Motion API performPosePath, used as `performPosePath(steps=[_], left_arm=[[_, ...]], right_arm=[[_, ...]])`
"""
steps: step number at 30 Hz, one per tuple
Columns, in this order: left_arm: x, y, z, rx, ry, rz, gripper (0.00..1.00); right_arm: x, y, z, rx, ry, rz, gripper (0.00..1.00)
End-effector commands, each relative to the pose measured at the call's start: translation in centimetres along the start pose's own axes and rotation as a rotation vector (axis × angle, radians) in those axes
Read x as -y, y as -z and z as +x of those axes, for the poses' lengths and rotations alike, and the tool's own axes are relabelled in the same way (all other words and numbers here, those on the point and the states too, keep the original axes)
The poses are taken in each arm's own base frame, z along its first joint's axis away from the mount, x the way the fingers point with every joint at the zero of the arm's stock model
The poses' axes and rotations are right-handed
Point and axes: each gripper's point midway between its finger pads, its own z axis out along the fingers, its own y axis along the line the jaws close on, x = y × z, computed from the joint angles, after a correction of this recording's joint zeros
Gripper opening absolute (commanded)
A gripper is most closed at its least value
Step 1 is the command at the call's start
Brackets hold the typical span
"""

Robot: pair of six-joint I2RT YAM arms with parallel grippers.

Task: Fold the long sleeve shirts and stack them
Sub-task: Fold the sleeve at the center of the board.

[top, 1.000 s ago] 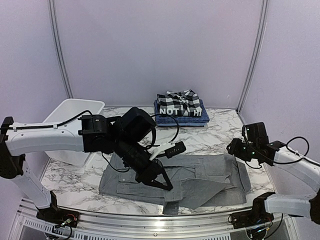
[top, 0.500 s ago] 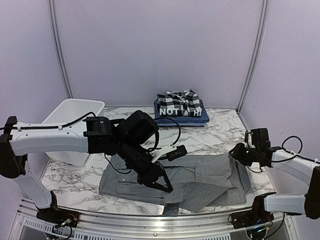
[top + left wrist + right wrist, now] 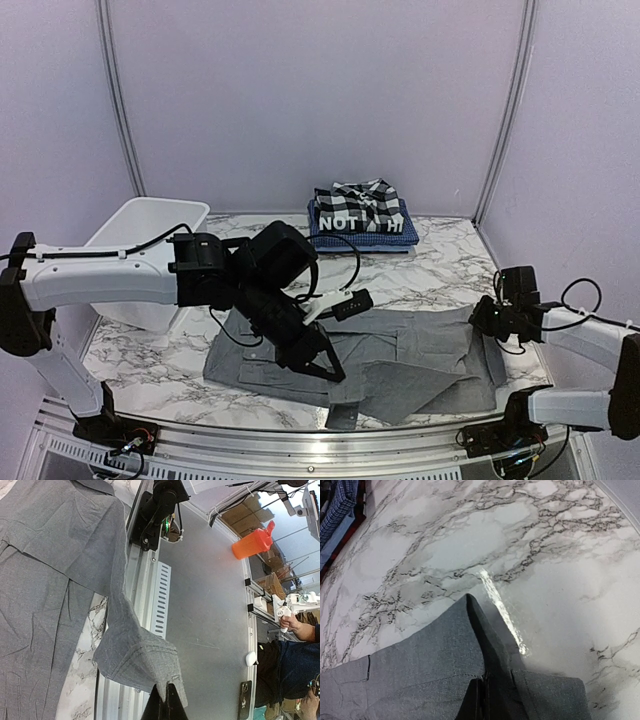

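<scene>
A plain grey button-up shirt [image 3: 400, 355] lies spread across the front of the marble table [image 3: 440, 265]. My left gripper [image 3: 326, 372] is shut on the cuff [image 3: 142, 655] of one sleeve, which hangs lifted over the table's front rail. In the left wrist view the gripper [image 3: 164, 702] pinches the cuff's edge. My right gripper [image 3: 484, 320] is shut on the shirt's right edge, and the right wrist view shows the cloth [image 3: 435, 665] pulled up into a ridge between the gripper [image 3: 481, 703]. Folded plaid, black lettered and blue checked shirts [image 3: 361, 214] are stacked at the back.
A white plastic tub [image 3: 140, 240] stands at the table's left, behind the left arm. A metal rail [image 3: 300, 440] runs along the front edge. The blue checked shirt [image 3: 337, 507] shows at the far left of the right wrist view.
The right gripper dropped to the shirt's right edge and shut on the cloth. The left arm shifted a little, still holding the cuff.
</scene>
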Motion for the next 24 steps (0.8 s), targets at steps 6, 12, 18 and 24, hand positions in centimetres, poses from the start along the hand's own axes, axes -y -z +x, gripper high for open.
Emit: performPosePath(steps=[6,12,18,24], left_arm=[[-1.5,1.6,-0.5,0.027,0.022,-0.040,0.00],[-0.5,2.3,-1.3,0.049,0.002,-0.015,0.00],[0.8,2.6,-2.3,0.059,-0.039,0.047,0.00],[0.9,4.8,-5.4,0.146,-0.056,0.022,0.00]], right_arm=[[2.0,-0.9,1.7,-0.067,-0.028,0.083,0.10],[0.1,2.7,-1.5,0.022,0.028,0.039,0.34],[-4.5,6.3,-4.2,0.090,0.110,-0.125,0.35],[-10.1,4.4,-1.6,-0.019,0.246,-0.298,0.30]])
